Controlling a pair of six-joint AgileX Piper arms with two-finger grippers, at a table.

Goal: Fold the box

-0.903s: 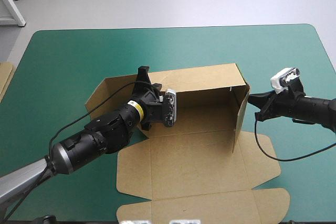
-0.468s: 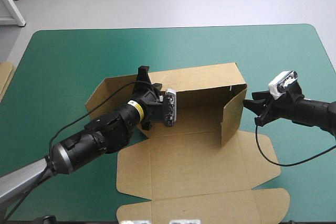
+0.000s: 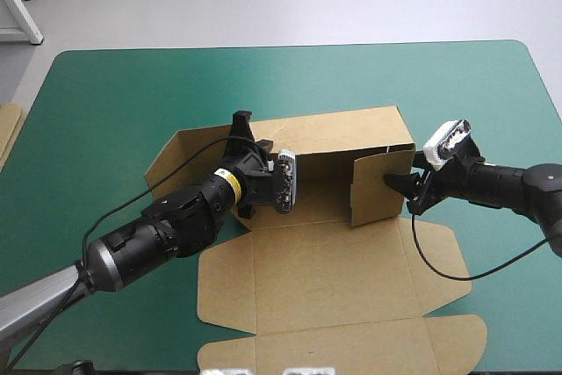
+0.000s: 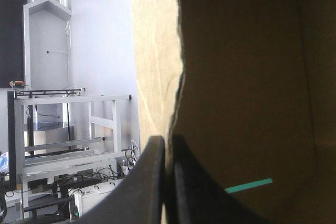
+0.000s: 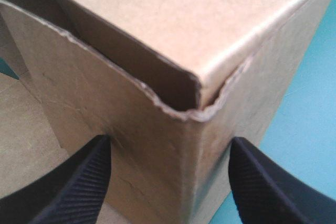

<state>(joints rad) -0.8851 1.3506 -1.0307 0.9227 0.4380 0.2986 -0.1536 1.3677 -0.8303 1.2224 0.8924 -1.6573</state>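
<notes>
Lying flat nearest the robot, the lid panel (image 3: 329, 292) of the brown box (image 3: 307, 217) spread over the near part of the teal-green table (image 3: 132, 85), tabs untucked. Just beyond it, the right gripper (image 3: 397, 184) had its black fingers apart and set against the outside of the right side flap (image 3: 378, 183), which stood upright and angled inward across the tray. The right wrist view showed those fingers straddling the box's torn corner (image 5: 202, 106). On the other side, the left gripper (image 3: 240, 132) was clamped on the back wall (image 3: 342, 129), its fingers (image 4: 157, 182) pressed together with the board's edge between them, holding that wall up. The left side flap lay splayed outward.

The step in hand appeared to be raising and turning in the right end. The next move probably called for pressing that flap square against the back wall and keeping it there, then treating the left end likewise, without letting the pinned wall drop. At the table's left edge, an edge of spare board (image 3: 7, 133) showed.
</notes>
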